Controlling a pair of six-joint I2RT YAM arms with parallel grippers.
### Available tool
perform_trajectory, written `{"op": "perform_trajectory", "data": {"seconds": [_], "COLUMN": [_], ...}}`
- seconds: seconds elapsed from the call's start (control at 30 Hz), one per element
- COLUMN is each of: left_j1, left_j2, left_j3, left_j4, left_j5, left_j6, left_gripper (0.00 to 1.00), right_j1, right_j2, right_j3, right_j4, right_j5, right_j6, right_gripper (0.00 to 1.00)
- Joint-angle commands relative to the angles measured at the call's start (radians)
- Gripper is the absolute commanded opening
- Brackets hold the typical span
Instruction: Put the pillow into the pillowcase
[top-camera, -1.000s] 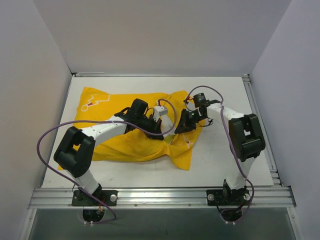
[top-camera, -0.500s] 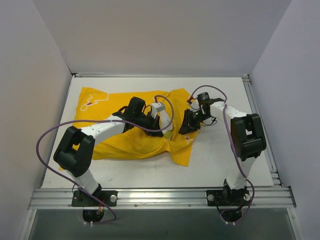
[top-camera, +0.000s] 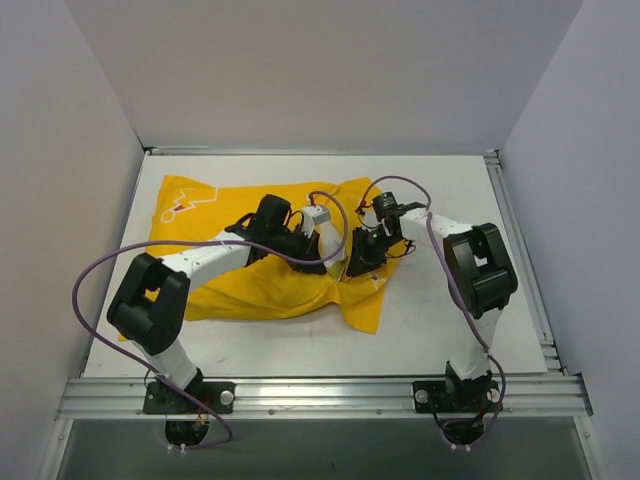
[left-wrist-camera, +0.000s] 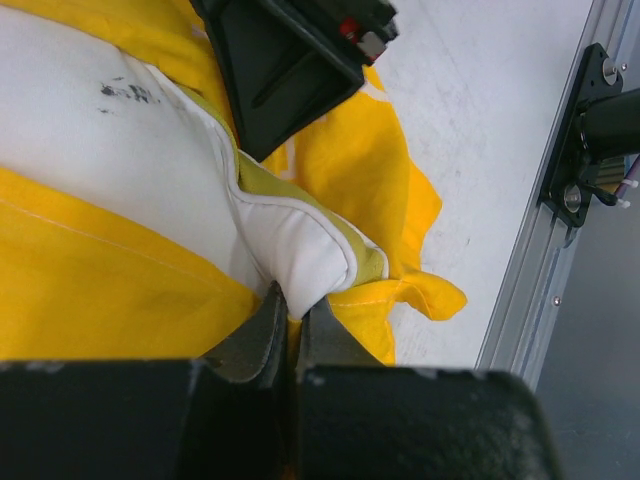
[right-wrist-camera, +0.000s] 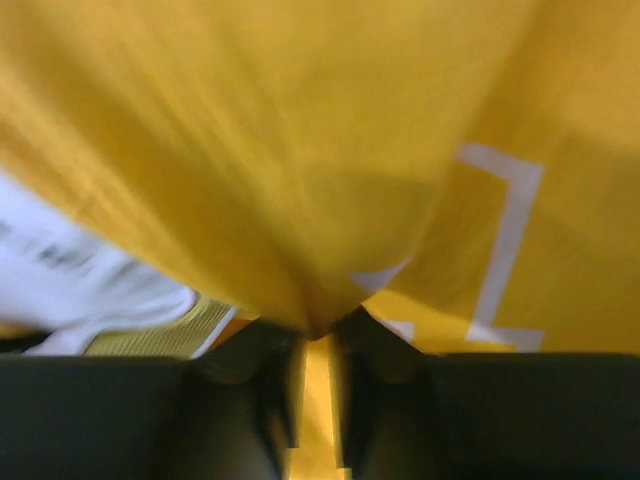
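The yellow pillowcase (top-camera: 240, 285) lies spread on the table with the white pillow (left-wrist-camera: 150, 170) mostly inside it. A corner of the pillow with its yellow edge stripe sticks out of the case's open end. My left gripper (left-wrist-camera: 293, 310) is shut on that pillow corner; in the top view it (top-camera: 325, 258) sits at the case's opening. My right gripper (right-wrist-camera: 318, 335) is shut on a fold of the pillowcase (right-wrist-camera: 300, 150) at the opening, and the pillow (right-wrist-camera: 80, 290) shows at its left. In the top view the right gripper (top-camera: 358, 255) is close beside the left one.
An aluminium rail (top-camera: 320, 395) runs along the table's near edge with both arm bases on it. White walls (top-camera: 60, 200) enclose the table on three sides. A loose yellow flap of the case (top-camera: 368, 305) hangs toward the front right. Purple cables loop from both arms.
My right gripper has moved down a little, pulling the case's edge over the pillow corner. The case's right flap has drawn in. The left arm has barely moved.
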Motion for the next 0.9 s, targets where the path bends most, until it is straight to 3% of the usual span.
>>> {"op": "perform_trajectory", "data": {"seconds": [0.0,0.07,0.33,0.43,0.53,0.57,0.7,0.77,0.87], "left_j1": [0.007,0.007,-0.016,-0.045,-0.085,-0.085,-0.029,-0.007,0.002], "left_j2": [-0.026,-0.027,0.057,0.088,0.137,0.141,-0.024,-0.145,-0.255], "left_j3": [0.009,0.004,0.065,0.079,0.093,0.079,-0.08,-0.123,-0.117], "left_j4": [0.041,0.045,0.048,0.085,0.143,0.163,0.402,0.38,0.234], "left_j5": [0.003,-0.037,-0.383,-0.474,-0.409,-0.369,-0.203,-0.12,-0.047], "left_j6": [-0.001,-0.009,-0.135,-0.136,-0.15,-0.185,-0.271,-0.267,-0.177], "left_gripper": [0.0,0.0,0.0,0.01,0.13,0.34,0.63,0.72,0.74], "right_j1": [-0.018,-0.035,-0.059,-0.055,-0.038,-0.035,-0.085,-0.119,-0.13], "right_j2": [0.027,0.001,-0.399,-0.462,-0.51,-0.516,-0.484,-0.463,-0.429], "right_j3": [0.037,0.029,-0.141,-0.161,-0.203,-0.21,-0.206,-0.201,-0.164], "right_j4": [0.005,-0.006,-0.021,-0.005,0.116,0.14,0.152,0.148,0.103], "right_j5": [0.06,0.037,-0.202,-0.329,-0.4,-0.412,-0.422,-0.428,-0.422], "right_j6": [0.003,-0.003,-0.023,0.044,0.194,0.219,0.236,0.221,0.184], "right_gripper": [0.12,0.0,0.0,0.0,0.0,0.0,0.0,0.0,0.0]}}
